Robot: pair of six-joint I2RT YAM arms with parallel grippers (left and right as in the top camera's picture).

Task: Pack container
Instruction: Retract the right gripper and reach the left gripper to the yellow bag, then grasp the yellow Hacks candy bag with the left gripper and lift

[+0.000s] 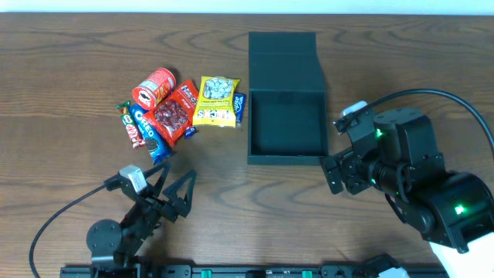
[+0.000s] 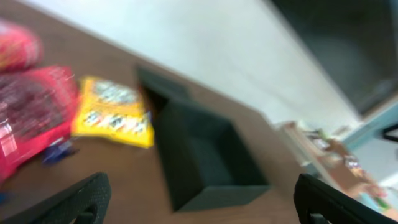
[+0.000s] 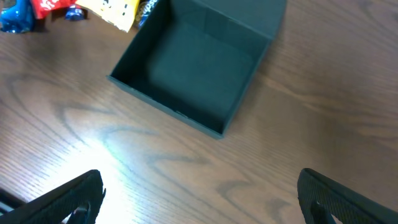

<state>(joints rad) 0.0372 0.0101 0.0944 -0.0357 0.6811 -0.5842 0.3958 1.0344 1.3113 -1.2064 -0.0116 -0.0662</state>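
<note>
The container point(image 1: 285, 127) is a dark slate-blue square box standing empty at the table's middle, its lid flap point(image 1: 284, 60) folded back on the far side. It also shows in the left wrist view, container point(image 2: 205, 155), and in the right wrist view, container point(image 3: 193, 68). My left gripper point(image 1: 171, 186) is open near the front edge, below the snack pile and well left of the box; nothing lies between its fingers point(image 2: 84, 198). My right gripper point(image 1: 338, 150) is open just right of the box's front corner, over bare wood, its fingers point(image 3: 71, 198) wide apart.
Left of the box lies a pile of snacks: a red can point(image 1: 154, 86), a red packet point(image 1: 174, 114), a yellow packet point(image 1: 216, 100), a blue cookie pack point(image 1: 148, 130) and a small blue packet point(image 1: 240, 108). Cables trail from both arms.
</note>
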